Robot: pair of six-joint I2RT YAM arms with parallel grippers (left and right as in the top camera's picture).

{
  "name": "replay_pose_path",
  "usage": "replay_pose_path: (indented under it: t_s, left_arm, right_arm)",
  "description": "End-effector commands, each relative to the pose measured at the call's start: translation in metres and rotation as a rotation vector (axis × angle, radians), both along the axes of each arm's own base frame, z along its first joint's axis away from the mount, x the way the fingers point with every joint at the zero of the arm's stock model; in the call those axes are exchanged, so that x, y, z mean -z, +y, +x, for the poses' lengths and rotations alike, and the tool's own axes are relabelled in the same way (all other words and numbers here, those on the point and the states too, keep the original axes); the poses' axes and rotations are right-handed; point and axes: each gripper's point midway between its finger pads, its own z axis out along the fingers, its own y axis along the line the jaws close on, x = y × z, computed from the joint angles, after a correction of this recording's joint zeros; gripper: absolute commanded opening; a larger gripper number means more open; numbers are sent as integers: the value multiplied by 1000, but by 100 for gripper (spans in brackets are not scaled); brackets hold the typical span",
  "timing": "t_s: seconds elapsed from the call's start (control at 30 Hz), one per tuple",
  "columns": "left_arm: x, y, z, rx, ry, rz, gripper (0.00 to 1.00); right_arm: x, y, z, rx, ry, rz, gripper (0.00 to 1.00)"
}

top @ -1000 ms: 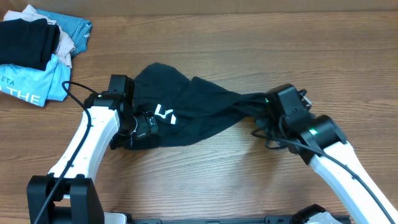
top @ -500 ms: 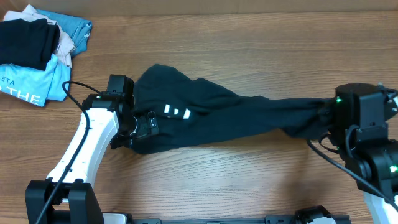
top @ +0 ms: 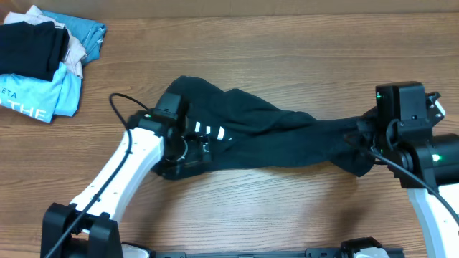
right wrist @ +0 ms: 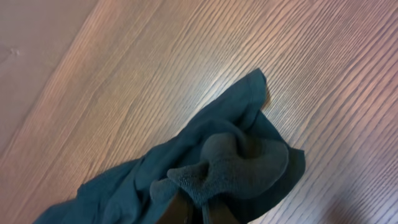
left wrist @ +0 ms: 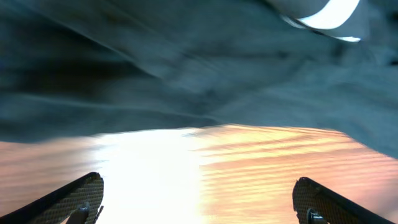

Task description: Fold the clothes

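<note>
Wooden table (top: 287, 57). Black garment (top: 272, 140) lies stretched across its middle, bunched at the right end. Folded pile (top: 43, 64) sits in the far-left corner. Left gripper (left wrist: 198, 184) — jaws wide apart, holding nothing, cloth just ahead. Right gripper (right wrist: 202, 211) — pinched on the garment's bunched end.

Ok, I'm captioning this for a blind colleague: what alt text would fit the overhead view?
A dark garment lies stretched across a wooden table, with the right gripper clamping one end and the left gripper sitting at the other. A stack of other clothes lies in the far left corner.
</note>
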Motion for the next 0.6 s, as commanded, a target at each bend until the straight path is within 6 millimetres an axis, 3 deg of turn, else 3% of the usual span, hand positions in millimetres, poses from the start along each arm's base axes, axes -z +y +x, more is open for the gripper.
replay_pose_path:
  t_s: [0.0,0.07,0.1,0.17,0.3,0.43,0.57]
  left_arm:
    - [-9,-41,-9,-182,77,-129,100]
    - [-10,-51,-3,-279,75,-143,84]
    - [-10,-53,4,-319,52,-142,83]
    - [-8,-52,15,-397,9,-115,100]
    - [10,-52,15,-476,70,-82,100]
    - [53,-61,13,-493,182,-57,100]
    - [69,-57,25,-469,139,-25,100]
  right_arm:
    - [-7,2,3,-7,-21,19,4]
    - [-7,3,3,-9,-21,22,4]
    - [-7,3,3,-9,-19,22,4]
    - [-6,3,2,-10,-15,24,4]
    - [-4,3,-1,-10,0,22,4]
    - [-3,2,-2,-11,9,21,4]
    - [-3,2,-3,-32,19,6,4]
